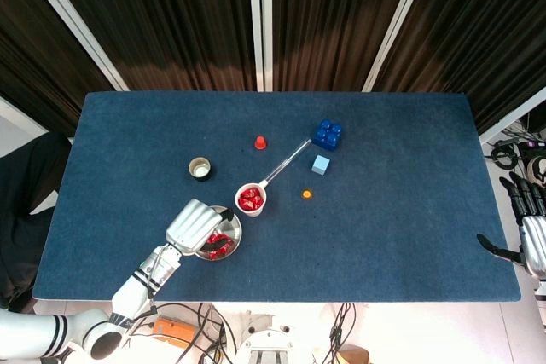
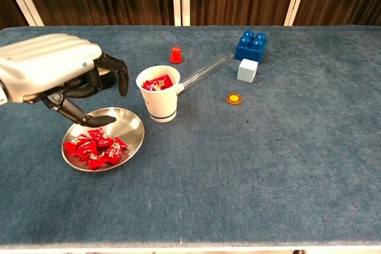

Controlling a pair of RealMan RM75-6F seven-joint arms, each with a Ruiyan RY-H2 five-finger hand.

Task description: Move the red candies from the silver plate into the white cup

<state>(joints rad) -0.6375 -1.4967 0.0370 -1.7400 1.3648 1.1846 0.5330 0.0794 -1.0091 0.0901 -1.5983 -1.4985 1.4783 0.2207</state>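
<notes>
table (image 2: pixel 286 165): blue cloth-like cover, matt, fine rough weave, like felt or carpet. silver plate (image 2: pixel 132 124): polished metal, glossy, mirrors light along the rim. red candies (image 2: pixel 94 147): shiny crinkled wrappers, foil or plastic film. white cup (image 2: pixel 162 107): smooth glossy, looks ceramic or hard plastic, thin dark band near base. left hand (image 2: pixel 56 74): smooth pale silver-grey plastic shell on the back, satin sheen; fingers (image 2: pixel 122 78) matt black. blue brick (image 2: pixel 250 46): glossy moulded plastic. pale cube (image 2: pixel 247 70): matt, smooth. clear tube (image 2: pixel 205 70): transparent, glassy or acrylic. small red cone (image 2: pixel 175 55) and orange disc (image 2: pixel 234 98): smooth plastic. backdrop curtain (image 1: pixel 171 23): dark pleated cloth.
</notes>
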